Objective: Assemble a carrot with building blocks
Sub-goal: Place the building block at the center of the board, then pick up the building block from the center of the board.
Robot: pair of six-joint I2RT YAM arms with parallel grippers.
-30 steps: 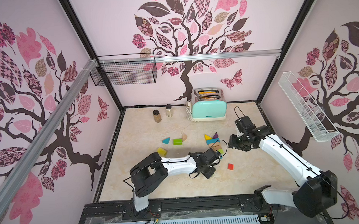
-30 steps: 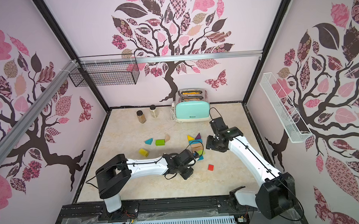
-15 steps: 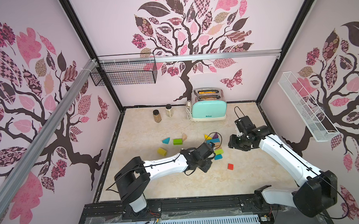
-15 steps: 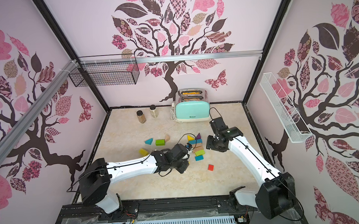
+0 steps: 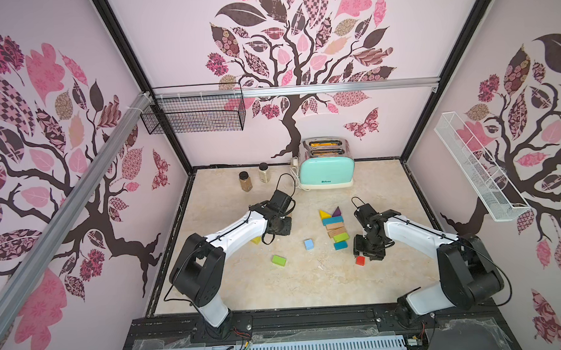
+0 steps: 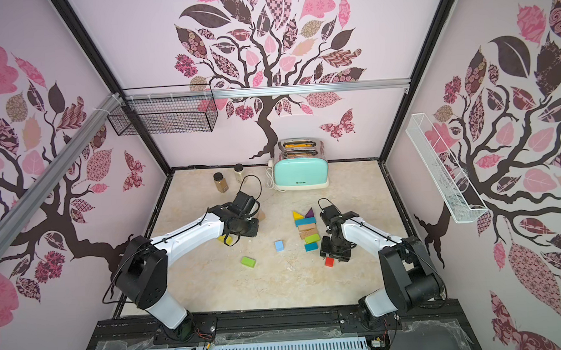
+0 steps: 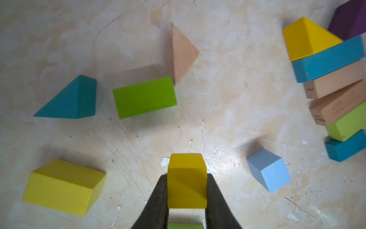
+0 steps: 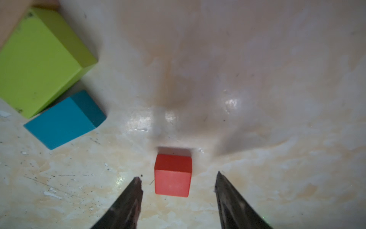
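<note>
1. The left gripper is clamped on a small yellow wooden cube, with a dark finger pressed against each side. The cube juts out past the fingertips, and it is held clear of the table.
2. The right gripper is spread wide and grips nothing. A small red wooden cube sits on the table between its fingertips, touching neither.
3. Ahead of the left gripper, on the beige marbled tabletop, lies a bright green wooden bar. A teal triangular wedge lies just beside one end of it, and the corner of a plain tan triangular wedge meets its other end.
4. Two blocks flank the left gripper, both apart from its fingers. A yellow-green rectangular block is on the side away from the right gripper, and a light blue cube is on the side towards it.
5. Beyond the light blue cube, between the two grippers, runs a row of touching blocks. A yellow wedge and a purple wedge are at the far end. Then come a long teal bar, two plain tan bars, a lime green bar and a short teal block. In both top views the row lies nearer the right gripper.
6. A lone green block lies on the base side of the left gripper, well apart from both tools.
</note>
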